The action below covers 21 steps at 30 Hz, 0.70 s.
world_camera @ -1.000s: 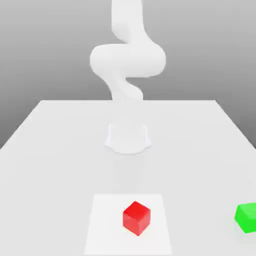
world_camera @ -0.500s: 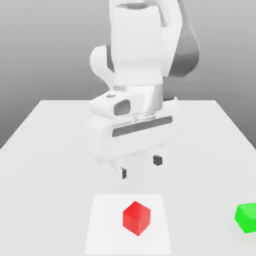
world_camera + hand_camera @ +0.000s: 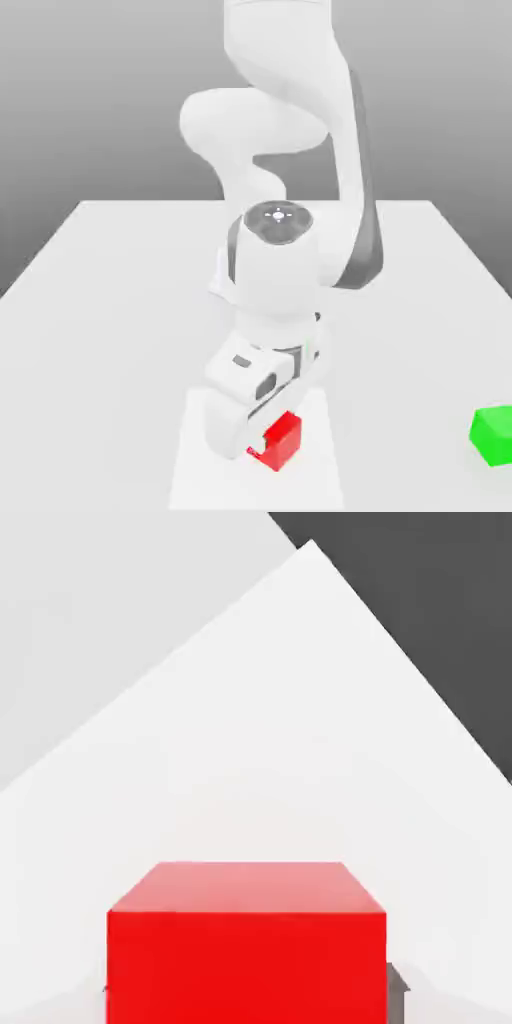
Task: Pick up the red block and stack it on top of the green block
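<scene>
The red block sits on a paler square patch near the table's front edge. My gripper has come down over it and is shut on it; the white hand covers the cube's left half. In the hand view the red block sits close up between the jaws, with a dark fingertip against its side. The green block rests on the table at the exterior view's far right, well apart from the gripper.
A grey-white table runs back to the arm's base. My arm bends forward over the middle of it. Open surface lies between the red block and the green one.
The hand has dropped from above the table's middle onto the red block, and its jaws have gone from wide open to shut around it. Neither block has shifted.
</scene>
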Each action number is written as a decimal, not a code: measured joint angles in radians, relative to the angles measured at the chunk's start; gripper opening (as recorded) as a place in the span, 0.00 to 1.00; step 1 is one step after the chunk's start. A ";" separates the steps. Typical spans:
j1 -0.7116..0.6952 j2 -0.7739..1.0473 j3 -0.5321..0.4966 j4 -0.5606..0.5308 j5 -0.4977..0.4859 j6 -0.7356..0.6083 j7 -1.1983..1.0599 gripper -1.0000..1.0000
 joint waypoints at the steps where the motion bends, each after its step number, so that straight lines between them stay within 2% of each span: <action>1: 0.002 -0.009 -0.003 -0.001 -0.004 -0.007 0.003 0.00; 6: 0.021 -0.164 -0.035 -0.025 -0.066 -0.138 0.048 0.00; 8: 0.052 -0.192 -0.017 -0.005 -0.087 -0.187 0.095 0.00; 18: 0.343 -0.107 0.188 0.248 -0.148 -0.356 0.443 0.00; 21: 0.385 -0.016 0.194 0.280 -0.174 -0.295 0.493 0.00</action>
